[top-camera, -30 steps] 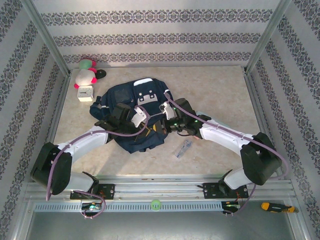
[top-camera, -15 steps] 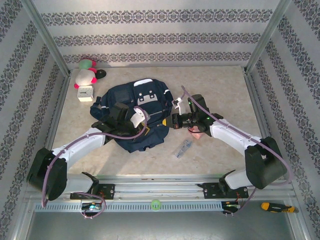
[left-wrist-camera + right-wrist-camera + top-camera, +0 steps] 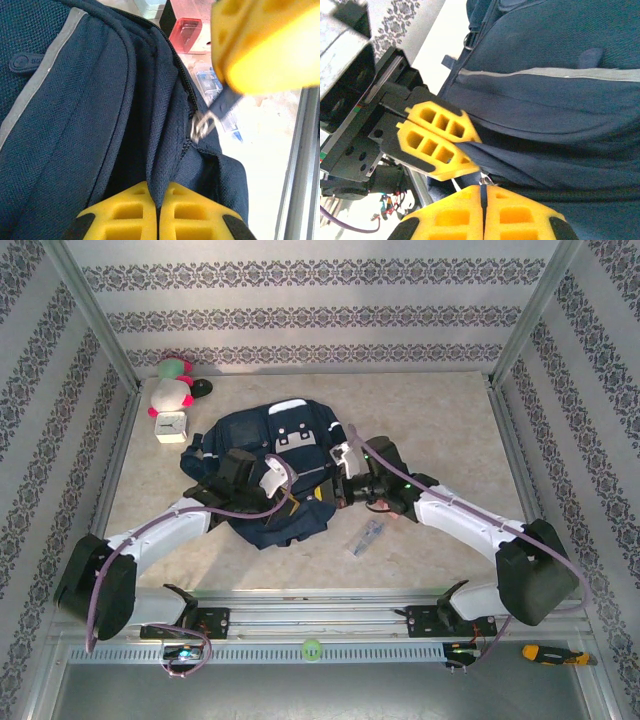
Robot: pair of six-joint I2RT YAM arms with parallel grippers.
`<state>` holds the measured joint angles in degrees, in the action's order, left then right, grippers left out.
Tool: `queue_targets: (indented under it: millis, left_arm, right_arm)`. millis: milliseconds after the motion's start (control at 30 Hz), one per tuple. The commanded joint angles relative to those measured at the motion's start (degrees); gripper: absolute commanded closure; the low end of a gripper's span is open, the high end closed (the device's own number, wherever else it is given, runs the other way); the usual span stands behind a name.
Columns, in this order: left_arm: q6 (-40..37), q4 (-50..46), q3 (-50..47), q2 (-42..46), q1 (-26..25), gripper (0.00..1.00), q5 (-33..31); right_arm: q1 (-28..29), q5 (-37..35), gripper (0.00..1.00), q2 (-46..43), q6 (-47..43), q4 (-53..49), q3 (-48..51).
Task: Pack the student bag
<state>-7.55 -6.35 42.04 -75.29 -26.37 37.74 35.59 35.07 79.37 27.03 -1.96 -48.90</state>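
Navy-blue woven fabric is making up the student bag (image 3: pixel 283 455), which is lying in the middle of the worktop (image 3: pixel 430 410), a pale grey stripe (image 3: pixel 545 73) crossing its front pocket. We are seeing our left fingers (image 3: pixel 150 210) pinching a fold of the bag beside its zip, while our right fingers (image 3: pixel 492 212) are clamping together on the zip pull (image 3: pixel 220 106).

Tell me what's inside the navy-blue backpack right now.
No contents show. On the large navy-blue fabric backpack, the left gripper pinches cloth and the right gripper the zip pull; dark fabric covers the inside.
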Motion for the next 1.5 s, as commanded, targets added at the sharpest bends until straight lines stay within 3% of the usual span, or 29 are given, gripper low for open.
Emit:
queue_targets:
  millis: [0, 167, 333, 567, 600, 700, 733, 833, 900, 1133, 1467]
  left_arm:
    - [2.8, 6.5, 0.4, 0.4, 0.4, 1.0, 3.6]
    - [-0.1, 2.6, 0.6, 2.6, 0.5, 1.0, 2.0]
    - [-3.9, -3.3, -0.1, 6.2, 1.0, 1.0, 1.1]
    - [-4.5, -4.1, -1.1, 7.9, 1.1, 0.99, 0.5]
    - [-3.6, -3.7, -0.9, 7.3, 1.2, 0.88, 0.1]
    - [-2.0, -3.1, 0.3, 6.7, 1.2, 0.39, -2.1]
    - [-2.2, -3.2, 0.8, 6.9, 1.2, 0.34, -3.3]
    - [-5.6, -4.2, 2.2, 7.4, 1.1, 0.29, -7.2]
    - [-10.1, -5.7, 3.3, 6.6, 1.2, 0.27, -10.0]
    - [-26.7, -12.3, 8.7, -1.9, -1.5, 0.15, -15.9]
    - [-31.5, -7.9, 11.9, -12.9, -6.3, 0.09, -22.2]
  right_arm:
    - [1.4, -3.5, 1.0, 0.7, 0.2, 0.6, -2.4]
    - [-4.6, -6.6, 1.0, 0.2, -0.7, -1.8, -0.3]
    - [-14.2, -4.3, 1.0, 1.2, -2.1, -0.8, 2.7]
    - [-10.7, 1.7, 1.0, 1.2, -1.7, 4.2, 2.8]
    - [-9.4, 1.7, 1.0, 0.8, -1.9, 4.2, 2.8]
    - [-8.3, 1.7, 1.0, 0.4, -1.3, 3.0, 3.0]
    - [-8.5, 0.6, 0.99, 0.1, -0.7, 2.2, 3.4]
    - [-8.9, -2.1, 0.73, -2.2, 0.2, 1.9, 5.2]
    - [-9.2, -2.6, 0.66, -3.2, 0.6, 1.6, 5.8]
    - [-9.2, -2.2, 0.59, -3.4, 1.2, 1.1, 6.2]
    - [-8.1, -3.2, 0.55, -3.3, 1.6, 1.4, 6.4]
